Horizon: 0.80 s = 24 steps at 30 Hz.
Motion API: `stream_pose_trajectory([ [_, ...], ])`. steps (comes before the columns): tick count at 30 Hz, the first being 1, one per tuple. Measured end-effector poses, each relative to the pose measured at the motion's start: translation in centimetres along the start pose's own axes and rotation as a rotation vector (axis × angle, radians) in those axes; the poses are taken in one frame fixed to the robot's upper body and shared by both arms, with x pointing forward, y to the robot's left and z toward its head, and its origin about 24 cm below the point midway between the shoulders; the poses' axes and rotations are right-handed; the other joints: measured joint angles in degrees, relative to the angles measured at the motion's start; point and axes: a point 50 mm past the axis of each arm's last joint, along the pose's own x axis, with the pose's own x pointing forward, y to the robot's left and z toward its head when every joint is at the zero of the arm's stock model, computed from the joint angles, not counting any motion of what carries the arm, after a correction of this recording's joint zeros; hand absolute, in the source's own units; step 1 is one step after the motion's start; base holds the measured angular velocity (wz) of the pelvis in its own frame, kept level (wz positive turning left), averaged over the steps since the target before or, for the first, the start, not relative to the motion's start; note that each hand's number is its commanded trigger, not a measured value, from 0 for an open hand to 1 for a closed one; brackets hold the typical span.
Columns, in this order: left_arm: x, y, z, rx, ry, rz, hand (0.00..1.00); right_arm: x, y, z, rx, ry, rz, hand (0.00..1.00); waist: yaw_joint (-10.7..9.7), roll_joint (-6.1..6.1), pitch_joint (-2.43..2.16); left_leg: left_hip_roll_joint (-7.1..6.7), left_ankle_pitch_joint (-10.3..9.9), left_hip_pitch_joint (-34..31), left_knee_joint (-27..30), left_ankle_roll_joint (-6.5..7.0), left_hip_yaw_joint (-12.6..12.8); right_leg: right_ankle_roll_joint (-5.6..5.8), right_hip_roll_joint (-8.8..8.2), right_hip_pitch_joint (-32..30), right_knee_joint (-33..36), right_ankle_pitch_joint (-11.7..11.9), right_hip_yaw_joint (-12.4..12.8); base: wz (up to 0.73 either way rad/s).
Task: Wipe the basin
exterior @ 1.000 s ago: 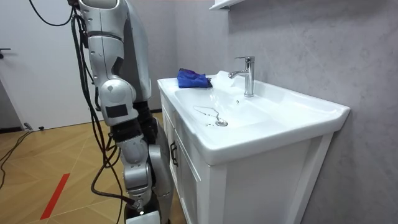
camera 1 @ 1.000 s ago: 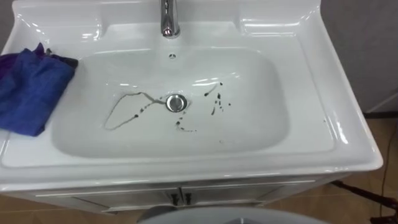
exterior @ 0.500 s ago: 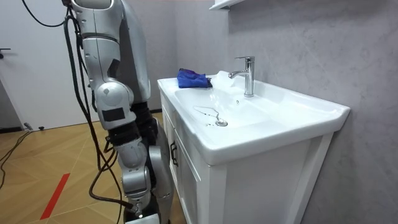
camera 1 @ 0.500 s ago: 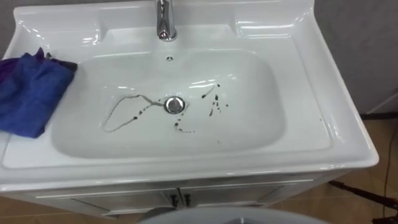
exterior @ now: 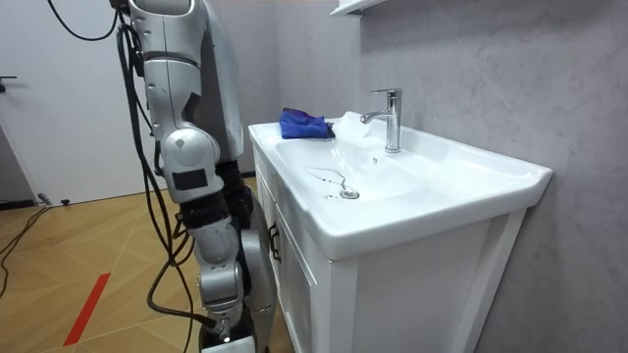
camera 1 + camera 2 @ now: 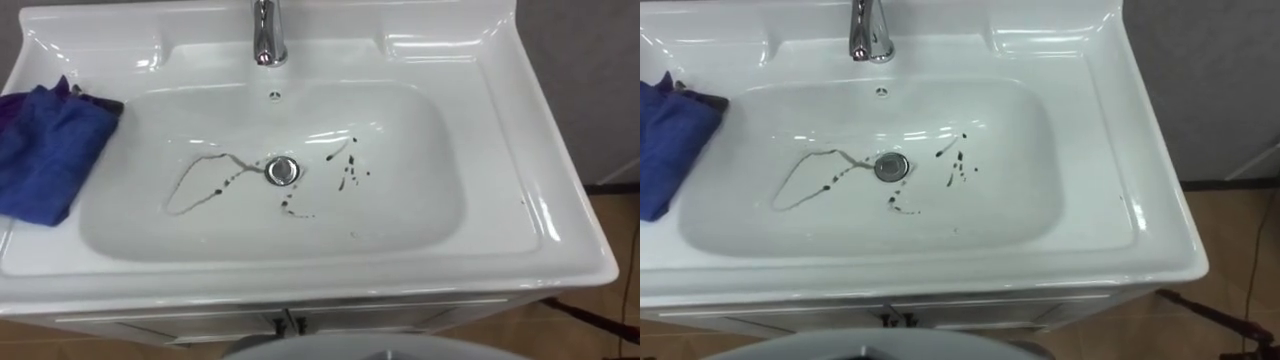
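Blue cloth (image 6: 45, 150) lying on left rim of basin (image 6: 500, 215), dark marks (image 6: 348, 170) around drain (image 6: 283, 169) — hands' state: cannot tell. Grip cloth firmly, wipe marks drainward.

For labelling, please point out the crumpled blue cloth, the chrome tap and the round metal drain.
Blue cloth (image 6: 45, 150), left eye view, middle.
Chrome tap (image 6: 268, 35), left eye view, column.
Metal drain (image 6: 283, 170), left eye view, centre.

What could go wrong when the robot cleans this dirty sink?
The crumpled blue cloth lies on the left ledge of the white ceramic basin; a clumsy grab might knock it off. The dark smudges sit on both sides of the round metal drain, so one wipe may miss some. The shiny metal tap stands behind; an arm might bump it.
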Motion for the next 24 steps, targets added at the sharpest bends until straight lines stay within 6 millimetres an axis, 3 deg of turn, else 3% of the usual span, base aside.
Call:
stream_pose_trajectory([
  [6, 0.0, 1.3, -0.4, -0.274, 0.0, 0.095, 0.0, 0.0, -0.3, -0.3, 0.046, 0.0, -0.019, 0.0, 0.41, 0.23, 0.09, 0.17, 0.03, 0.46, 0.61, -0.32, -0.24, -0.31, 0.27, 0.65, 0.13, -0.19, 0.09, 0.01],
  [12, -0.2, 2.4, -0.6, -0.387, -0.013, 0.21, 0.0, -0.1, -0.5, -0.5, 0.063, 0.001, -0.023, 0.0, 0.6, 0.67, -0.05, 0.3, -0.02, 0.41, 0.82, -0.63, -0.89, -0.62, 0.4, 0.99, 0.22, -0.5, -0.53, 0.05],
  [18, -0.5, 4.1, -1.2, -0.512, -0.015, 0.351, 0.0, -0.3, -1.6, -0.9, 0.097, -0.01, -0.065, 0.0, 2.1, 2.28, -0.35, 0.28, 0.13, 0.31, 0.62, -0.87, -1.23, -0.89, 0.25, 0.8, 0.49, -0.71, -1.25, 0.03],
  [24, -1.3, 6.6, 0.0, -0.732, -0.09, 0.515, 0.0, -0.5, -2.3, -1.3, 0.137, -0.032, -0.104, 0.0, 3.35, 2.73, -0.52, -0.43, 0.75, 0.35, -0.23, -1.34, -3.13, -0.97, -0.15, 0.92, 0.7, -1.37, -2.81, 0.13],
])
